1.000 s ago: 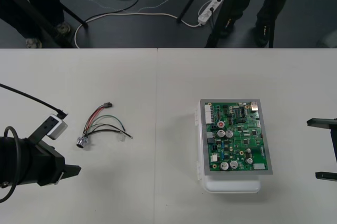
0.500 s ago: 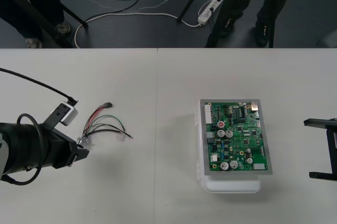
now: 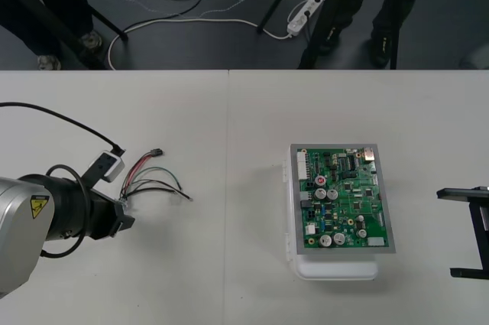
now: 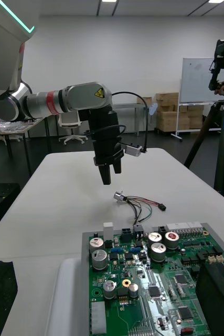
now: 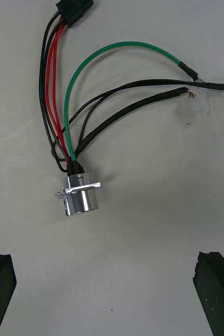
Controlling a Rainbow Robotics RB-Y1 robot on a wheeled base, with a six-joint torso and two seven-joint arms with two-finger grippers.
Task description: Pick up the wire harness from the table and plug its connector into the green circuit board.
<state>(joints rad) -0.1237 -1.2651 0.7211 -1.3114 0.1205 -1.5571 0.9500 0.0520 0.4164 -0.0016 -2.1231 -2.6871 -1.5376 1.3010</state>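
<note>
We see plain light table [image 3: 244,111], seam down middle; beyond far edge, dark floor [image 3: 447,34], white cable [image 3: 191,21], power strip [image 3: 304,13].

Even, diffuse light from above keeps the light table [image 3: 229,111] bright, and the dark floor [image 3: 191,42] beyond the table's far edge stays dim. Shadows on the table are soft and weak. A faint grey one lies against the white base [image 3: 336,270]. A wider, soft-edged one spreads just beside the metal socket [image 5: 79,197], which carries small bright glints. The left arm's silver link [image 4: 83,97] shows a pale sheen.
</note>
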